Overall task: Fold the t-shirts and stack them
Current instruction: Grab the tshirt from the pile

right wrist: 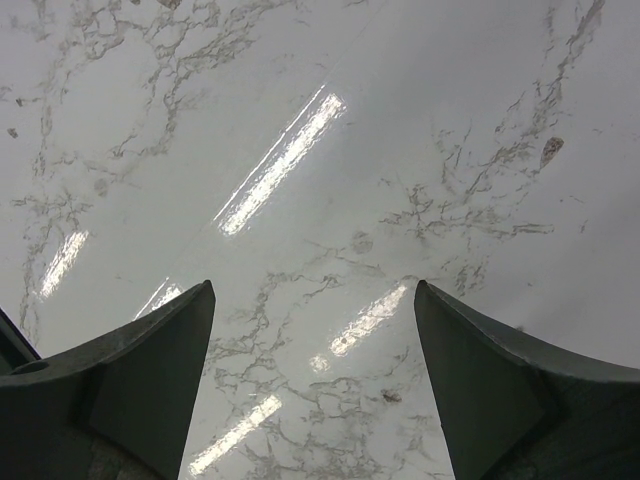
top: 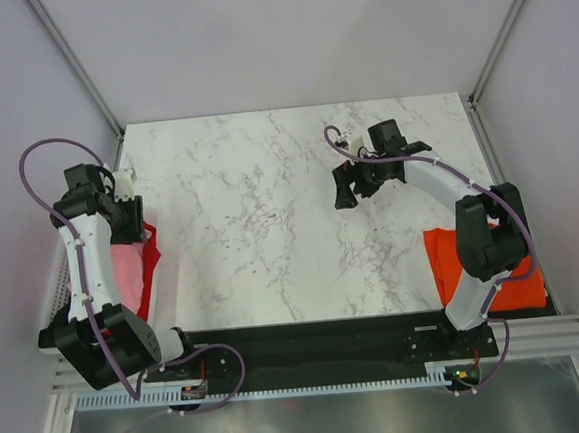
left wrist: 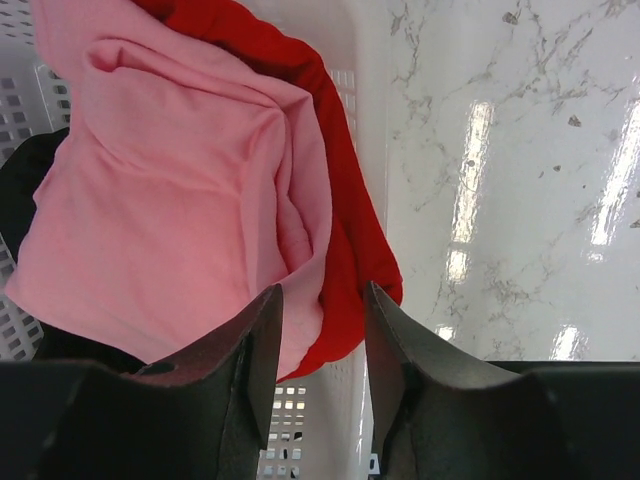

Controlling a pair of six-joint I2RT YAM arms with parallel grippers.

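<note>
Roughly one third done, judging from how things lie.

On the right, near the base of the right arm: the orange t-shirt [top: 442,265], lying flat with straight edges at the right edge of the table [top: 268,198], partly hidden by the arm. Looks folded already and put aside as the bottom of the stack, but impossible to say for sure with so much of it covered.

On the left, in the white lattice basket [left wrist: 290,415] just beside the table: the pink t-shirt [left wrist: 170,200], crumpled and on top, and the red t-shirt [left wrist: 355,230], bunched under it and reaching to the basket wall on the table side. Neither folded, neither taken out yet.

Left claw [left wrist: 322,305]: hanging right above the edge of the pink and red cloth, fingers partly spread, cloth showing in the gap. No cloth seen pinched between them; whether touching the cloth or not, cannot tell. Probably about to pick the pink one, as the one on top.

Right claw [right wrist: 312,295]: spread wide over bare marble a little right of the middle of the table, holding nothing, well apart from every t-shirt.

Left to do, by this judgement: to take the pink t-shirt out of the basket, to lay it flat in the middle of the table, to fold it and to put it on the orange one; then the same with the red one. So the bigger part of the work is not yet done, and no stack of more than one piece to see anywhere.
</note>
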